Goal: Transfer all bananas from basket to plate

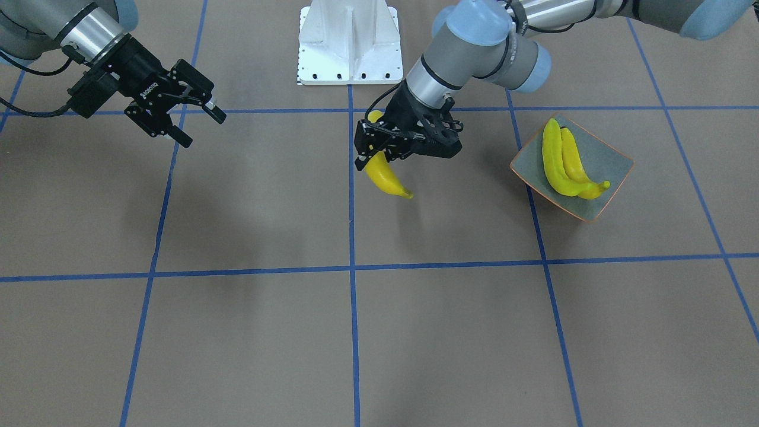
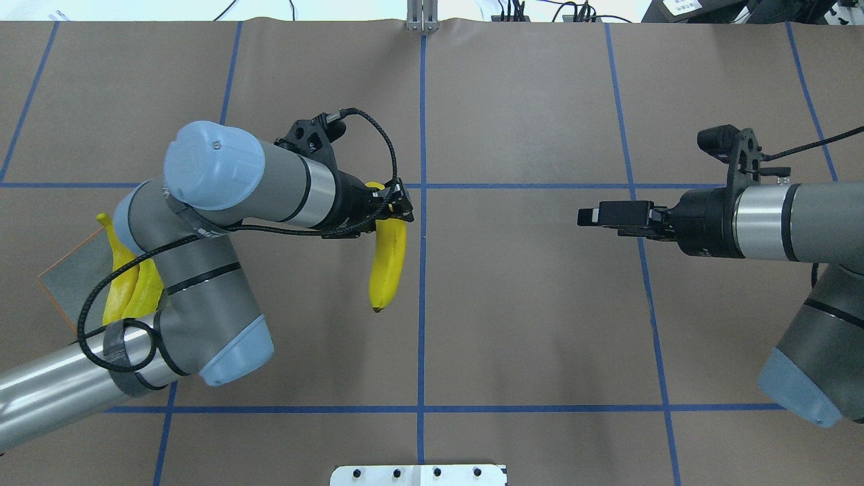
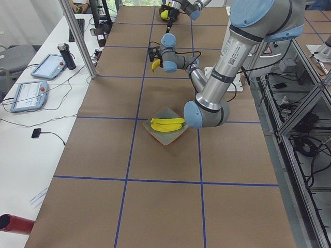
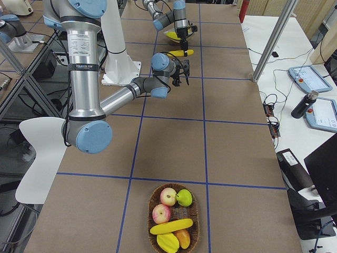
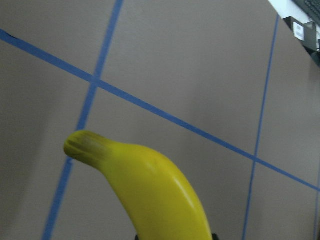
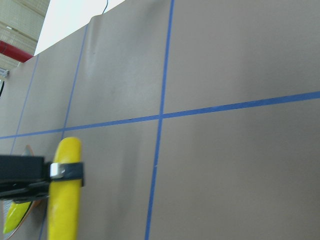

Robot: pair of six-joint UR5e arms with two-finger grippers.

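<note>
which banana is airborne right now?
The banana held in the left gripper, hanging in the air. Two others lie on the plate, one in the basket.

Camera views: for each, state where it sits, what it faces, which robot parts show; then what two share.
Front-facing: across the table, facing the robot; both arms, left pincer holding a banana.
Overhead: behind the robot, looking down; both arms, right pincer open.
Exterior left: table's left end; left arm nearest.
Exterior right: table's right end, basket nearest; right arm.
Left wrist: faces table past the held banana.
Right wrist: faces the left pincer's banana.
Shared: front-facing and overhead both show two bananas on the plate.
</note>
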